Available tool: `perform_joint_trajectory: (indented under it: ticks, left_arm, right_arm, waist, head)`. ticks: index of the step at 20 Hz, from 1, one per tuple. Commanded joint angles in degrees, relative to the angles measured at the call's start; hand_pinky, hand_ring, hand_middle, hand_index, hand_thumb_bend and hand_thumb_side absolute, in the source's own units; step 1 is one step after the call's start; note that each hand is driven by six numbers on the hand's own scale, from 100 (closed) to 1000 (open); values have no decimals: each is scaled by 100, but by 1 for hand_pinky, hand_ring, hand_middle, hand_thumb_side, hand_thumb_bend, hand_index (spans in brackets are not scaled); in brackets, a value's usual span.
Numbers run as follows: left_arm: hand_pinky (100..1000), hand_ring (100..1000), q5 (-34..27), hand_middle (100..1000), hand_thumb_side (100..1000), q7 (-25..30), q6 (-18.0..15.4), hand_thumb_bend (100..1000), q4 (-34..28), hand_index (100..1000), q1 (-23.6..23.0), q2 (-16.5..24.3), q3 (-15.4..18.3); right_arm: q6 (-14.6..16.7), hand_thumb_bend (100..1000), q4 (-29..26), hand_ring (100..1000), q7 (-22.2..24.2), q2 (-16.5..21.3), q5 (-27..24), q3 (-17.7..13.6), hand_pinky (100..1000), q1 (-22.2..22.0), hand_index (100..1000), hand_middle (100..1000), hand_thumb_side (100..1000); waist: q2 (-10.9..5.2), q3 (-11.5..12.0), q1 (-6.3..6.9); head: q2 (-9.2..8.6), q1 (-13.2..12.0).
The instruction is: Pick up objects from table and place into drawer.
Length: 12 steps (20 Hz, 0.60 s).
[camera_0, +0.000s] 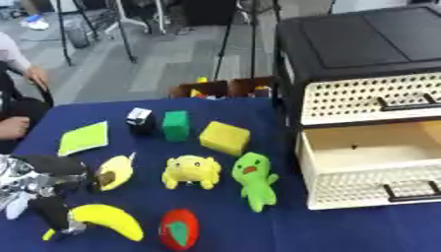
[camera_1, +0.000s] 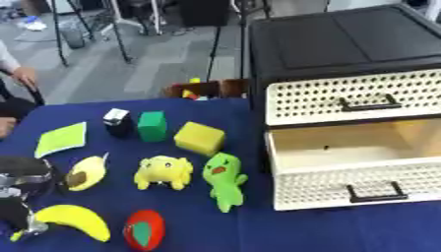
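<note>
Left eye view: robot's left hand [camera_0: 39,189] sits at near-left corner of the table [camera_0: 344,231]. Its dark fingers [camera_0: 53,212] curl down onto the stem end of the yellow banana [camera_0: 108,220]; looks like contact, but can't tell if they actually grip it. Silver wrist parts sit just above, at left edge. Right hand not visible in either view.

Just far of the hand, a yellow half-fruit toy w/ brown centre [camera_0: 113,172]. Right of the banana, a red strawberry-like toy w/ green patch [camera_0: 179,229], at near edge. Mid-table: yellow plush critter [camera_0: 191,171], and just right of it a green plush figure w/ orange beak [camera_0: 256,181], lying w/ head toward far side.

Far row, left to right: flat yellow-green pad [camera_0: 84,138], small black-and-white cube [camera_0: 140,120], green block [camera_0: 175,125], yellow sponge-like block [camera_0: 225,138]. All apart from each other on the blue cloth.

Right side: black-topped cabinet [camera_0: 362,39] w/ cream perforated drawers. Upper drawer [camera_0: 370,101] closed, black handle. Lower drawer [camera_0: 370,167] pulled out toward near side, inside looks bare wood-colour, black handle on its front. Green plush is the item nearest the open drawer.
</note>
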State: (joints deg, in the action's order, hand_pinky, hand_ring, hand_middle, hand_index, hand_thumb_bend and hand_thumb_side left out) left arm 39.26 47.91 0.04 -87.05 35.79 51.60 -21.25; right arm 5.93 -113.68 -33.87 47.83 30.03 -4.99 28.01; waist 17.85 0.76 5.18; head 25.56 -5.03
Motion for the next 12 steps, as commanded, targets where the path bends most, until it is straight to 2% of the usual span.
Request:
perform_joint_trajectory:
  ticks: [1,7,12]
  left_arm:
    - [547,665,117,703,455,-44,-78,436,47,787,86,110,6]
    - [489,625,531,661,431,-282,-219,412,158,749,79,44,-66]
    - [458,609,611,656,422,-493,-218,360,295,747,52,-13,-73]
  right_arm:
    - [-2,100,-91,511,-45,90,-51,-89,418,82,764,512,823]
    - [0,100,-91,511,-51,50,-66,-95,419,82,763,510,824]
    - [-1,100,-91,510,-57,41,-66,-113,419,67,762,510,819]
  waist:
    - [-81,8,-18]
    - [-64,-13,-21]
    - [-58,-24,-33]
  head:
    - [35,-40]
    - [-57,-18]
    - [-108,-24]
